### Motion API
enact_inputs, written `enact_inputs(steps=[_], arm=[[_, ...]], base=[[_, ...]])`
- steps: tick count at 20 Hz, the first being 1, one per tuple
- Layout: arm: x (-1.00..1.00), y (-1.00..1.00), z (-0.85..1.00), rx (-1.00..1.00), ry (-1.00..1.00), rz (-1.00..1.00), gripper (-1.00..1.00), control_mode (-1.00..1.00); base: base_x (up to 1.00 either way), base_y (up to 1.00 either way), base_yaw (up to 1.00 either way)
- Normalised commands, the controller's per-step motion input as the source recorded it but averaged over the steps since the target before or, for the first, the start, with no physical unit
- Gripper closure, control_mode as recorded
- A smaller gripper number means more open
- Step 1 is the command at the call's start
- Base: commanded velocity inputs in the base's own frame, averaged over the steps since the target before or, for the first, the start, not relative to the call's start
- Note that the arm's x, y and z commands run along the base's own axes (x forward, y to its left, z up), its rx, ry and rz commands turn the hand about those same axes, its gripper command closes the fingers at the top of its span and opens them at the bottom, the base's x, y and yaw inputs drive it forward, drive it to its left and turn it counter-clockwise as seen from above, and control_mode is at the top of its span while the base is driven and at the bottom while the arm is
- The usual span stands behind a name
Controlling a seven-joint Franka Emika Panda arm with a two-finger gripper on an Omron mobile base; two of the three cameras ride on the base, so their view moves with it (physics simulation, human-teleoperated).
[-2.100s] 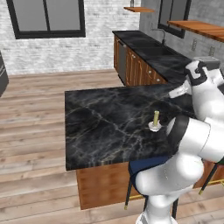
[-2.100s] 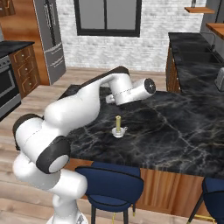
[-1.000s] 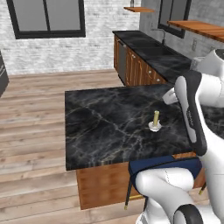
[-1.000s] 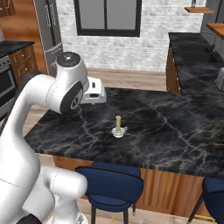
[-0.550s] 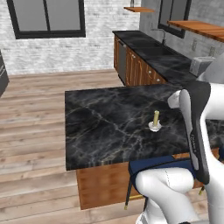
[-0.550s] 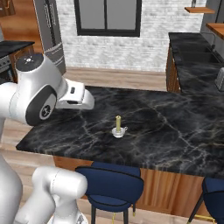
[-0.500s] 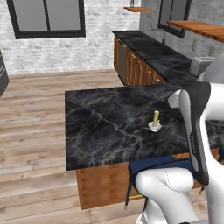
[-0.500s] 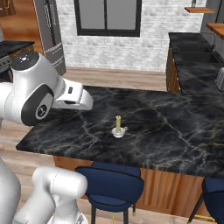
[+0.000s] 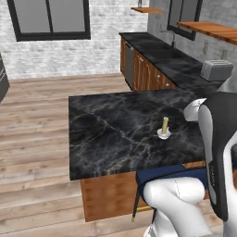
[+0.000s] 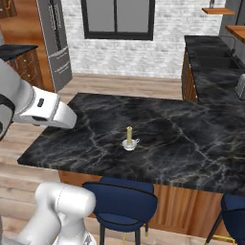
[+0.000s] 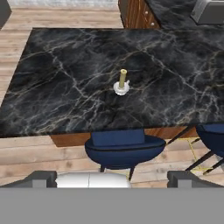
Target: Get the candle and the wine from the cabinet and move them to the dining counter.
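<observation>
Left base view: candle (image 9: 164,128) upright on the tabletop (image 9: 106,134), apart from me. Right base view: same candle (image 10: 128,138), mid-slab. Hand view: my fingers (image 11: 111,178) spread, empty, high above a stool (image 11: 124,150); next, return to the shelf for the wine, clearing the candle.

Even, bright rendered light — soft shadows (barely any), no glare; textures slightly blurry.
</observation>
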Motion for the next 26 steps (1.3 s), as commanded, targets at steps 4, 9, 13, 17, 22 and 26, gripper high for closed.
enact_inputs(steps=[4,9,13,17,22,26], arm=[[-0.26,0.41,0.31,0.00,0.05,0.02,-1.00,-1.00],[0.06,0.05,0.07,0.01,0.10,0.00,-1.00,-1.00],[0.06,-0.02,0.00,0.05,0.07,0.00,-1.00,-1.00],[0.06,0.00,-0.01,0.01,0.06,0.00,-1.00,-1.00],[0.18,0.00,-0.10,0.00,0.03,0.00,-1.00,-1.00],[0.06,0.00,-0.12,0.00,0.02,0.00,-1.00,-1.00]], base=[[0.00,0.00,0.00],[0.00,0.00,0.00],[0.00,0.00,0.00],[0.00,0.00,0.00],[0.00,0.00,0.00],[0.00,0.00,0.00]])
